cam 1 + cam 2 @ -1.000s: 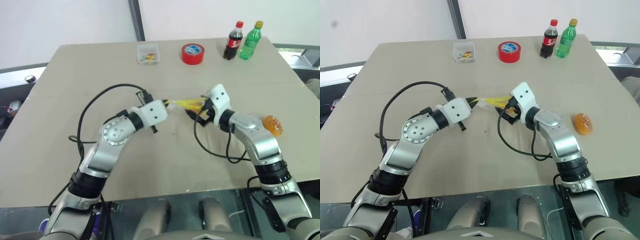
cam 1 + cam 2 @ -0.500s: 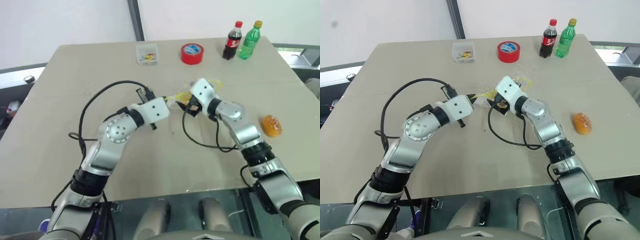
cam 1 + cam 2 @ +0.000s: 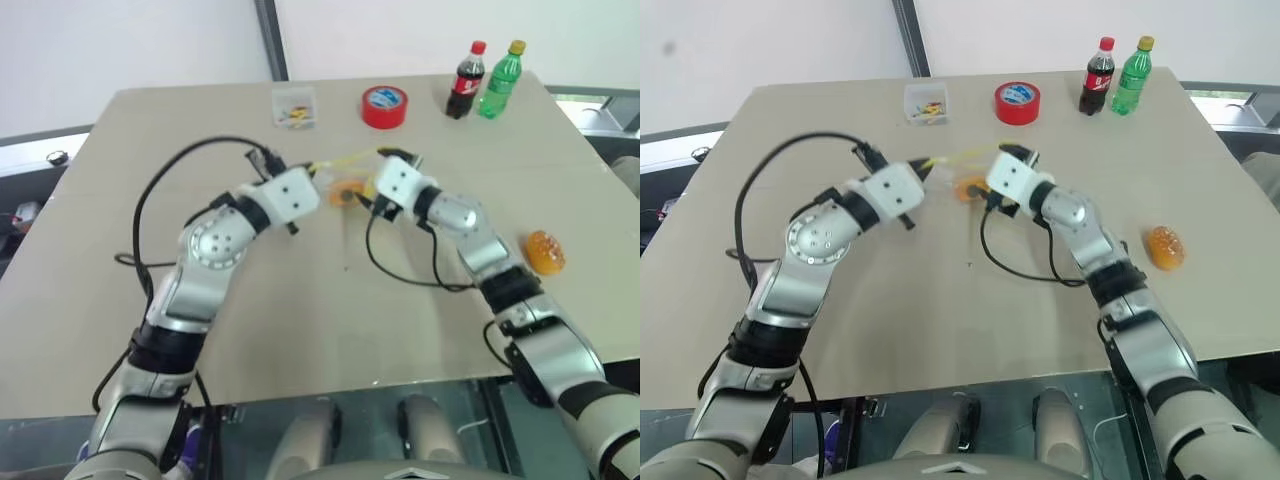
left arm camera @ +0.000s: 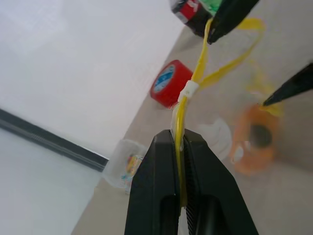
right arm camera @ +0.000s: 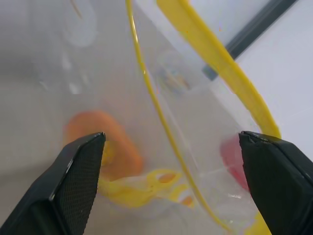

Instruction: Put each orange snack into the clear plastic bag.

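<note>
1. The bag (image 3: 345,180) hangs between the two grippers at mid-table, a little toward the far side, its yellow strip (image 4: 195,84) pulled into an open loop. One orange snack (image 3: 347,193) shows through the clear film, inside or right behind it; from the right wrist view it looks to be inside, with yellowish bits beside it.
2. The second snack (image 3: 546,251) lies on the table near the right edge, well apart from the bag.
3. The step in hand, as I judge it, is holding the bag's mouth open with one snack seemingly in. Next, the right arm must leave the bag, reach right and nearer for the loose snack, and carry it to the mouth while the left keeps the strip up.
4. The left gripper (image 4: 180,139) is clamped on the yellow strip, fingers together with the strip pinched between them.
5. The right gripper (image 5: 171,161) stands wide apart, its fingers straddling the bag's open mouth; it grips nothing, and one fingertip seems to touch the strip.
6. Farther off, along the far edge: a small clear box (image 3: 295,107), a red tape roll (image 3: 385,107) and two bottles (image 3: 486,80).
</note>
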